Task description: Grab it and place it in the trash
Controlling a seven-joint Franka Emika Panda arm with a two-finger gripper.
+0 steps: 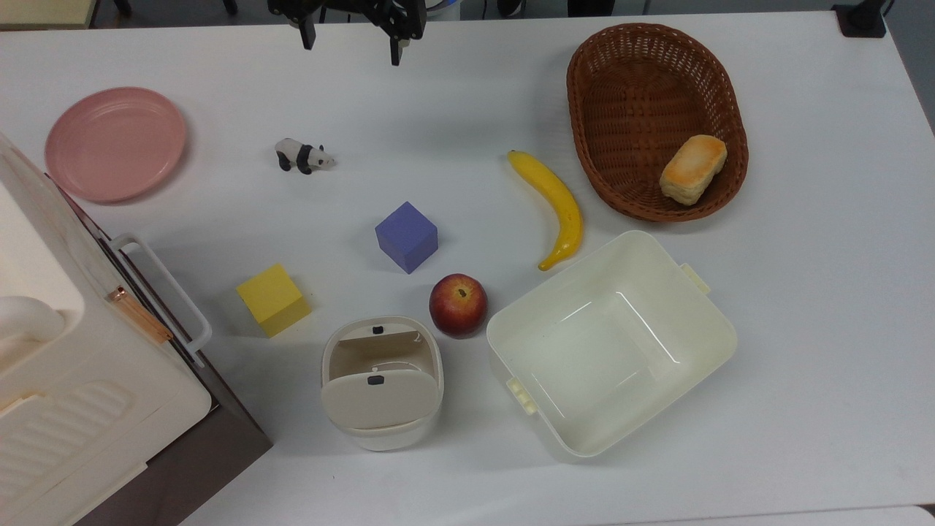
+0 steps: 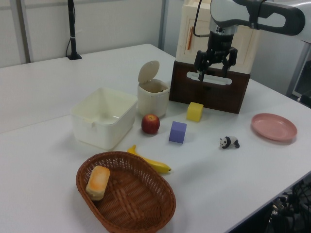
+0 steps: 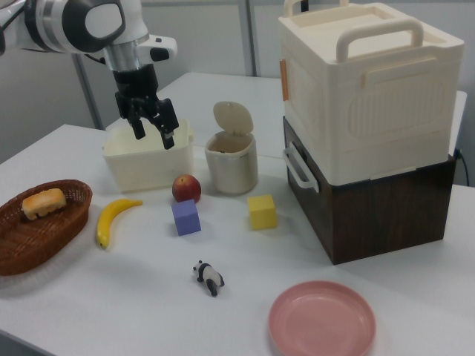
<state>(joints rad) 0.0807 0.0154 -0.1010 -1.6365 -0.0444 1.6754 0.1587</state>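
- The black two-finger tool point(image 1: 352, 40) hangs high above the white worktop point(image 1: 803, 292), at the upper edge of the top view, over the bare stretch above the panda; it also shows in the left view point(image 2: 215, 73) and the right view point(image 3: 154, 133).
- Its fingers point(image 3: 138, 131) stand spread well apart, and nothing sits between them.
- The small cream-white rounded plastic bin point(image 1: 382, 383) stands near the lower middle of the top view, its swing flap lid point(image 1: 374, 397) tipped up so the opening shows; the left view point(image 2: 152, 97) and the right view point(image 3: 231, 159) show the flap raised behind the rim.
- A crumpled white paper ball is not to be made out on the worktop; whether it lies inside the bin I cannot tell.
- A red apple point(image 1: 458, 305) sits just beside the bin, on the top view's right, between the bin and a larger cream rectangular plastic tub point(image 1: 511, 343).
- A yellow cube point(image 1: 273, 299) and a purple cube point(image 1: 407, 237) lie apart from each other, above the bin in the top view.
- A small black-and-white panda figurine point(image 1: 302, 155) stands alone between the tool and the cubes.
- A yellow banana point(image 1: 555, 206) lies between the purple cube and a brown woven oval basket point(image 1: 606, 66), which holds a golden bread roll point(image 1: 692, 169).
- A round pink plate point(image 1: 115, 143) rests at the top view's left, near a cream storage box point(image 3: 364, 89) stacked on a dark brown box point(image 3: 378, 208).
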